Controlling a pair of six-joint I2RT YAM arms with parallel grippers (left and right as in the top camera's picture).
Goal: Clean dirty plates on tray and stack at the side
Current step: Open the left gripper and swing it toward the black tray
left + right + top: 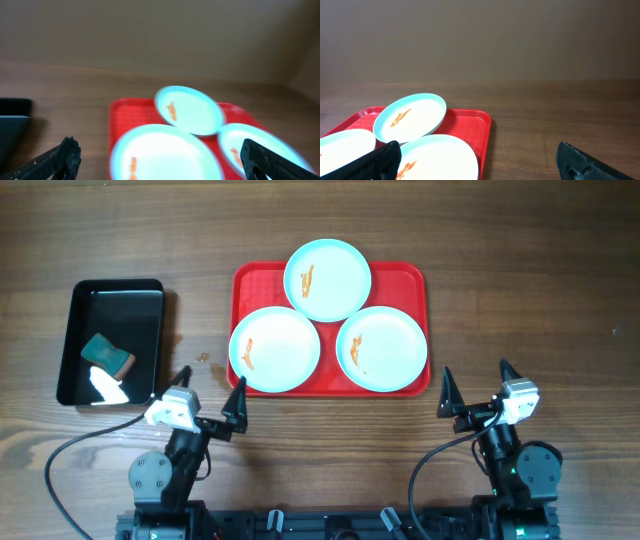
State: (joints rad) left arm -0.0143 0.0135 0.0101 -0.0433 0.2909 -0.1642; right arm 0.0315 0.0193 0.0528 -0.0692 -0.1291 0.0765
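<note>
Only the overhead view takes in the whole layout. The red tray (262, 285) carries the back plate (327, 279), the left plate (275, 350) and the right plate (381, 348), all round and pale blue, each with an orange smear. The back plate's far edge reaches past the tray's far rim.

Well to the left of the tray is a black tray (130, 315) holding a green sponge (107, 354). The right wrist view misses it, and the left wrist view catches only a dark blurred corner.

The wrist views show what the overhead cannot. The back plate sits tilted, higher than the two in front of it, and a plain brownish wall (480, 40) rises behind the bench (520, 260).

The bench is dark brown wood grain, with a small stain (203, 359) just left of the tray.

The left pincer (210, 385) hovers just off the tray's near left corner with its fingers spread wide and nothing between them; the left plate is the closest. The right pincer (477, 375) hangs near the tray's near right corner, also spread wide and holding nothing, with the right plate closest. Neither touches the tray.
</note>
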